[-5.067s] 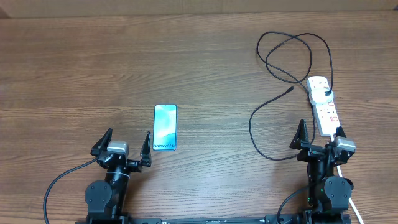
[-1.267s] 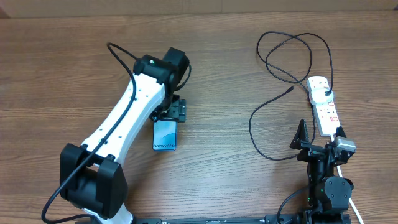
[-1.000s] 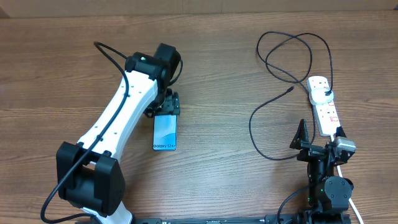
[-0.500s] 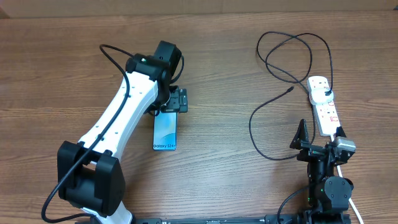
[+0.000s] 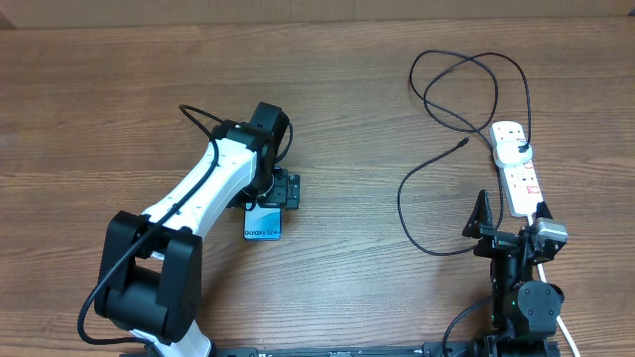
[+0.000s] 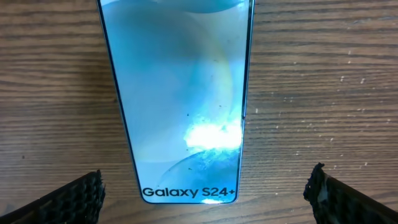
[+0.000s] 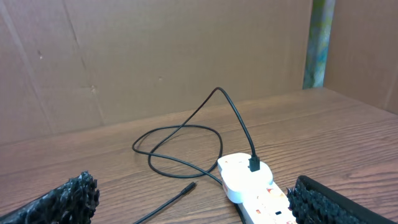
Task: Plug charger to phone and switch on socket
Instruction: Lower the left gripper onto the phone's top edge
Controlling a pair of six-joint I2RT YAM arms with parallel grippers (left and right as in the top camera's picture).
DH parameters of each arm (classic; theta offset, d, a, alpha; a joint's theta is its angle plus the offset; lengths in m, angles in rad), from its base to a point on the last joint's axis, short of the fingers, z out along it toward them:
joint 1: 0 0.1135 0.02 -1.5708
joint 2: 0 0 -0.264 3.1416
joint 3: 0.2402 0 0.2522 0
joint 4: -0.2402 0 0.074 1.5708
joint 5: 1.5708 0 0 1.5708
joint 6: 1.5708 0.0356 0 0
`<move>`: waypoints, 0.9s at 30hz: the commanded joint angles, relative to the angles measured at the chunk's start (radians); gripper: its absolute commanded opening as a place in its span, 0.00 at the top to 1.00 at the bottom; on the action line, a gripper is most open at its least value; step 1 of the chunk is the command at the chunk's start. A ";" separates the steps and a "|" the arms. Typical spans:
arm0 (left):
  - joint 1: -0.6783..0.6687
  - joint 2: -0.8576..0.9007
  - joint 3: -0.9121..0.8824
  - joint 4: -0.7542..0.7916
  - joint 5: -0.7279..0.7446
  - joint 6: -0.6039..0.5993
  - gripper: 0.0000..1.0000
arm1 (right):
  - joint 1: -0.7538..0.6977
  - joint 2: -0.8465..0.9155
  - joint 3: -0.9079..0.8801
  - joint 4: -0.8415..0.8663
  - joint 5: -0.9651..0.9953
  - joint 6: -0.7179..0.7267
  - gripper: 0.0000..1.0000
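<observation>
Hovers with left jaws spread wide and empty over the slim rectangular blue-white smartphone (image 6: 183, 93), flat, screen-up on the brown wooden desk (image 5: 347, 99). Rests with right jaws equally wide, gripping nothing, near the white elongated plastic power strip (image 5: 523, 183). Plugged there: long thin black charger cable (image 5: 399, 203), tip well apart from smartphone.

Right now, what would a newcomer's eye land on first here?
The white left arm stretched across the wooden table, its open left gripper hovering over the slim light-blue-screened Galaxy S24+ phone at centre-left. Far right, a thin black charger cable loops from the white plastic power strip, beside the open right gripper.
</observation>
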 commanded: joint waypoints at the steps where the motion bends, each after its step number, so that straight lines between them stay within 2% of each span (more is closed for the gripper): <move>1: -0.002 0.007 -0.003 0.001 -0.043 0.037 0.01 | -0.003 -0.012 -0.011 0.007 0.005 0.002 0.00; 8: -0.002 0.007 -0.028 0.030 -0.085 -0.016 0.00 | -0.003 -0.012 -0.011 0.007 0.005 0.003 0.00; 12: -0.002 0.008 -0.058 0.083 -0.058 -0.016 0.00 | -0.003 -0.012 -0.011 0.007 0.006 0.002 0.00; 27: -0.002 0.009 -0.063 0.124 -0.063 -0.015 0.01 | -0.003 -0.012 -0.011 0.007 0.005 0.002 0.00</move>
